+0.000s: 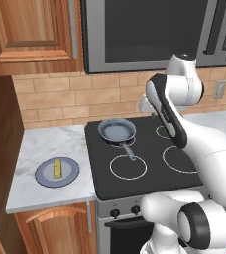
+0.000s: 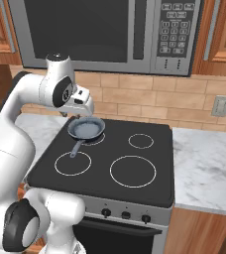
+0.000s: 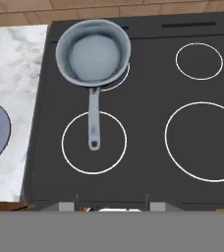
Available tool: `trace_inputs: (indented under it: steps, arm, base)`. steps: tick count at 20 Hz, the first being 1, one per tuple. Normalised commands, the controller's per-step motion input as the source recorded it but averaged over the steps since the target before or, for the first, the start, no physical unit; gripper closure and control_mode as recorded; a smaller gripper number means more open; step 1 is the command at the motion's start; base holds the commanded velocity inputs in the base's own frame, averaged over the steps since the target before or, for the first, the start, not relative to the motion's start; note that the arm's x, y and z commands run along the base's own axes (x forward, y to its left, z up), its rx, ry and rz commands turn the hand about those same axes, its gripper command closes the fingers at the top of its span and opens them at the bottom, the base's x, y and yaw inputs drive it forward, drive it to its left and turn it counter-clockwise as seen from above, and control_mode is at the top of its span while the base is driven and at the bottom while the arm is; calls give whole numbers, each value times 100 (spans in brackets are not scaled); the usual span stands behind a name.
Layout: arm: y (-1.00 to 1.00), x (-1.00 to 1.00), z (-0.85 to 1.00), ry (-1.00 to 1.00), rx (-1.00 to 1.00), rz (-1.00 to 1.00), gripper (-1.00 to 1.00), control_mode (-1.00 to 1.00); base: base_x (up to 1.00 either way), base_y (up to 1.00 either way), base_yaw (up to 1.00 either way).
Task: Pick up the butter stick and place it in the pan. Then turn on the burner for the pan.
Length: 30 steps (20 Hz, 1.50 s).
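While the small pale yellow rectangular butter stick lies untouched on the flat round blue-grey plate at the left of the white marbled desk, the task's first step, the pick, is not yet done. To the right of the plate, on the black glass cooktop, the small round dark grey pan sits on the rear left ring, its blue-grey inside bare and its thin straight handle reaching toward the front left ring. No ring shows a red glow, so the burner under the pan looks unlit. Further right, the white arm's end effector hangs above the back of the cooktop just beside the pan, well apart from the butter; its fingers are spread wide apart, with nothing held. To do the pick well, I would keep the jaws parted, swing left over the plate, line them across the bar's narrow width, and come straight down so the plate is not nudged. The microwave above has a keypad, but its markings are too small to read, and no brand is legible.
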Motion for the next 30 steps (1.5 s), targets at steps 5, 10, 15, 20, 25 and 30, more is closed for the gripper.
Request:
trace_inputs:
  steps: [5,10,15,20,25,30]
  arm:
    - [14,0,-11,0,0,0,-100,-100]
    - [58,-1,-25,0,0,3,-100,-100]
    - [75,0,-21,3,0,2,-100,-100]
    - [64,0,-18,18,4,2,-100,-100]
    - [69,0,-28,20,2,0,-100,-100]
    - [56,0,-26,6,0,0,-100,-100]
  base:
    - [0,0,0]
    - [0,0,0]
    - [0,0,0]
    - [0,0,0]
    - [0,0,0]
    - [0,0,0]
